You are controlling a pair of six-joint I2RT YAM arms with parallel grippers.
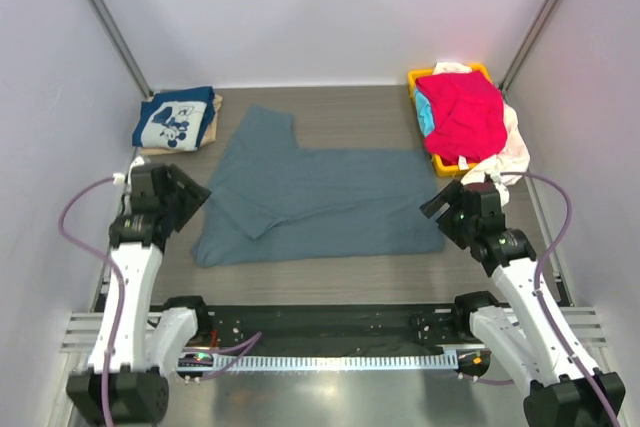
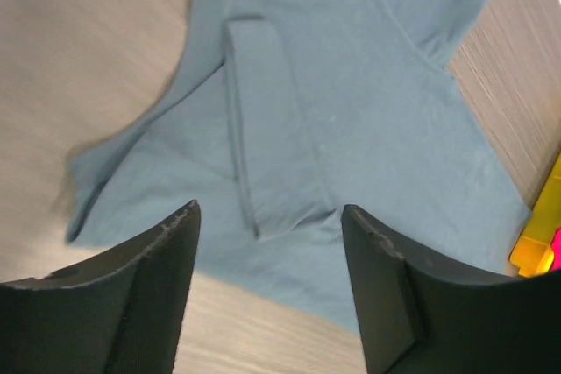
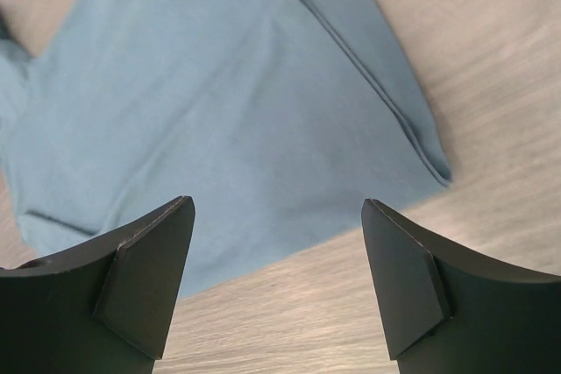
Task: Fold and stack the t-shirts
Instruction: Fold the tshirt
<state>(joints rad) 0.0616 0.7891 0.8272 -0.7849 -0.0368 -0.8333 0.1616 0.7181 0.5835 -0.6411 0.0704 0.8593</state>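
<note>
1. Left gripper: off the near-left corner of the slate blue-grey t-shirt, not touching the cloth. Fingers apart, nothing between them.
2. Right gripper: off the near-right corner of the same t-shirt. Fingers apart, holding nothing.
3. Slate blue-grey t-shirt: plain, large, spread flat on the grey wood-grain table, between the 2 grippers. 1 sleeve is folded in over its left part, and 1 sleeve sticks out from its far edge.
4. Navy t-shirt: folded, white cartoon print up, beyond the slate shirt's far-left corner. It lies on a folded tan t-shirt, of which only an edge shows.
5. Yellow basket: beyond the slate shirt's far-right corner. It holds a red t-shirt on top, with a turquoise t-shirt at its left and a cream t-shirt spilling over the right rim.

View notes: only the top view shows the folded pile. The left wrist view shows the folded-in sleeve as a narrow strip, with a corner of the basket. The right wrist view alone shows a line just inside the shirt's right edge; whether hem or fold cannot be told.
</note>
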